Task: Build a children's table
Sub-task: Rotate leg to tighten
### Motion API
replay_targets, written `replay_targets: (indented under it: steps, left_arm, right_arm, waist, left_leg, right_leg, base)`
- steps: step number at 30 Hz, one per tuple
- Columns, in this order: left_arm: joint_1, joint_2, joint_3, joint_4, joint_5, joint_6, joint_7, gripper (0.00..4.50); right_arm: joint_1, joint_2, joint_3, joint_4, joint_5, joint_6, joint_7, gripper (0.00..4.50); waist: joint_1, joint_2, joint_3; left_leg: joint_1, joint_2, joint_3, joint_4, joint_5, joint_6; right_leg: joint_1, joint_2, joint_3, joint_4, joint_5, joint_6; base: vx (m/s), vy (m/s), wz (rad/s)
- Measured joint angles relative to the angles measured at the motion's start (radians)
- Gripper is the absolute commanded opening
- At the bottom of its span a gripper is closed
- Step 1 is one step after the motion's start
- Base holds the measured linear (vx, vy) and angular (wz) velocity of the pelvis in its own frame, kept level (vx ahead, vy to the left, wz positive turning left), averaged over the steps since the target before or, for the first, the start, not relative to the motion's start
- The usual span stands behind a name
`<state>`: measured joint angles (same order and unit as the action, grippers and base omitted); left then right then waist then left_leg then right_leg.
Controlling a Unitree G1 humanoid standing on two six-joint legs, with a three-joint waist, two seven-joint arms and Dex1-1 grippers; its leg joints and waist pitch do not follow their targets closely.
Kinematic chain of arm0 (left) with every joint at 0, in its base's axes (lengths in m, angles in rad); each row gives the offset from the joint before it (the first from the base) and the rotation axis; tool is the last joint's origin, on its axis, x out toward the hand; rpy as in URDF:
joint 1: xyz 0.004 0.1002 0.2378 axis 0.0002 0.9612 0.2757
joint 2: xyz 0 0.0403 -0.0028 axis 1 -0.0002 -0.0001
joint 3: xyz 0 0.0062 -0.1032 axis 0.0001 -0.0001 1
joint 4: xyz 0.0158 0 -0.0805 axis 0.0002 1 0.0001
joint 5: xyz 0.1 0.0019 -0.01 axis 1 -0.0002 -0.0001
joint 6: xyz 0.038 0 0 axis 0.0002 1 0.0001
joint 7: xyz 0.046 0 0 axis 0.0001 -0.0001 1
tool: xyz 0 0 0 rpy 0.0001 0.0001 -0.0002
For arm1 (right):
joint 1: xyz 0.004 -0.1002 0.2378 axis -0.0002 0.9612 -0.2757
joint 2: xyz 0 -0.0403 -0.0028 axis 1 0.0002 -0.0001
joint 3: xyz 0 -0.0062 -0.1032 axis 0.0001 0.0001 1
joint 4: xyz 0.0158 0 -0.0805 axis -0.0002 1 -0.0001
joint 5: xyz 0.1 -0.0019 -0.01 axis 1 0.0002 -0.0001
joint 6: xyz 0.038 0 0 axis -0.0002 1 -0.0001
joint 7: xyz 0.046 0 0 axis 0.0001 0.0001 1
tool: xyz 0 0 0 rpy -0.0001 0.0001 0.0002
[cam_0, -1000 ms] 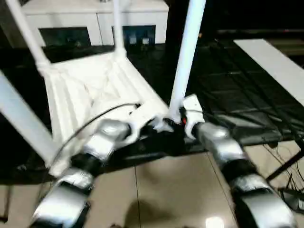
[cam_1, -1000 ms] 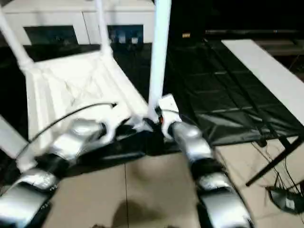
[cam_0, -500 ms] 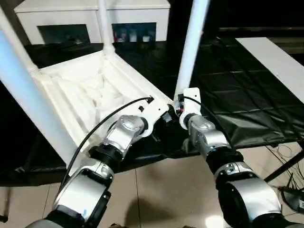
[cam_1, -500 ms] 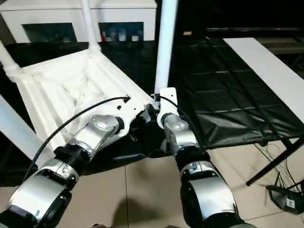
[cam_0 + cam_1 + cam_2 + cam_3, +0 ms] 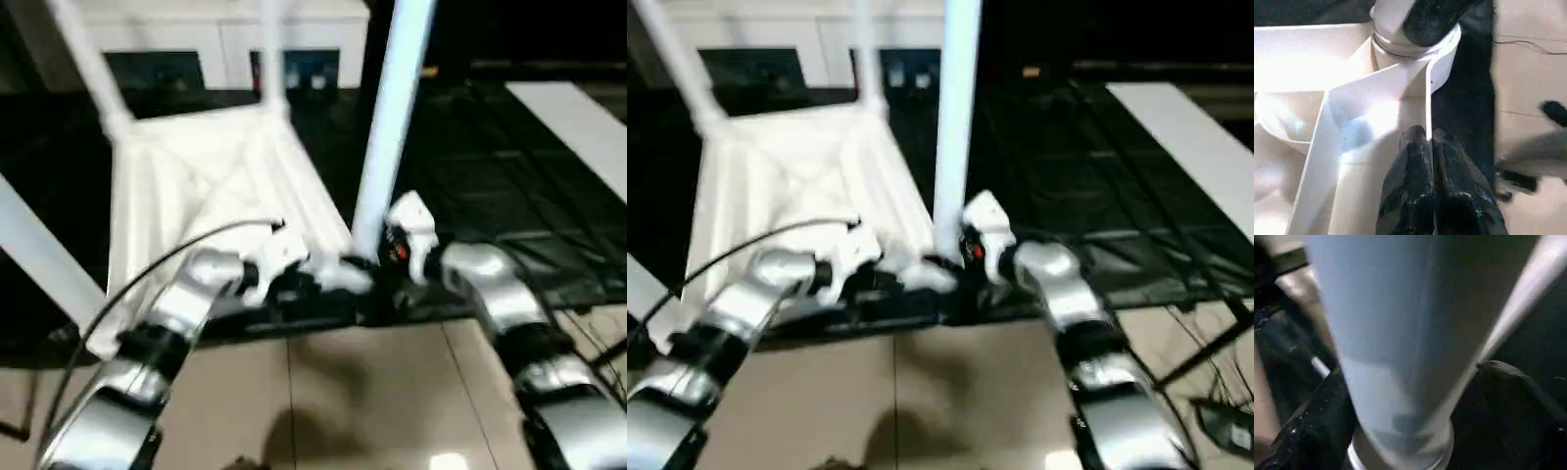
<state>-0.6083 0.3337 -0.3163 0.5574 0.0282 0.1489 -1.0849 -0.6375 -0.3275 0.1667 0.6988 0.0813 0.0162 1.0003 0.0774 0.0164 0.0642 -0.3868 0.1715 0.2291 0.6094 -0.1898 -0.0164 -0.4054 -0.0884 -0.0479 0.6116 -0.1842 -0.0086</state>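
The right claw (image 5: 1400,421) clamps the near leg (image 5: 392,117) low at its socket, its long axis upright, while the left claw (image 5: 1430,147) pinches the top's (image 5: 196,176) rim beside it.

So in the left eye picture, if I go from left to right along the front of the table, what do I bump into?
Left gripper pinching the tabletop rim → the near standing leg → right gripper → black-covered table → white board.
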Motion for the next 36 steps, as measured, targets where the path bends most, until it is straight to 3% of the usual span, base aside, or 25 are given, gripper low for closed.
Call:
replay_targets:
  steps: [8, 25, 36]
  left_arm:
    - [0.05, 0.055, -0.008, -0.078, -0.026, 0.018, -0.102, 0.0]
    - [0.053, 0.066, -0.008, -0.082, -0.033, 0.02, -0.108, 0.0]
    - [0.053, 0.067, -0.008, -0.082, -0.033, 0.02, -0.109, 0.0]
  right_arm:
    - [0.024, -0.081, 0.059, -0.061, 0.01, -0.019, 0.208, 3.91]
    - [0.046, -0.106, 0.085, -0.061, -0.018, -0.028, 0.251, 3.91]
    - [0.046, -0.093, 0.082, -0.059, -0.015, -0.022, 0.246, 2.96]
  waist:
    - [0.003, 0.0, 0.0]
    - [0.001, -0.001, 0.0]
    - [0.001, -0.001, 0.0]
  left_leg:
    - [0.001, 0.0, 0.0, 0.0, 0.0, 0.0]
    - [0.001, 0.0, 0.0, 0.0, 0.0, 0.0]
    - [0.001, 0.0, -0.001, 0.0, 0.0, 0.0]
  right_leg:
    - [0.0, 0.0, 0.0, 0.002, 0.0, 0.0]
    - [0.0, 0.0, 0.0, 0.002, 0.0, 0.0]
    - [0.0, 0.0, 0.0, 0.002, 0.0, 0.0]
  base:
    - [0.0, 0.0, 0.0]
    - [0.0, 0.0, 0.0]
    - [0.0, 0.0, 0.0]
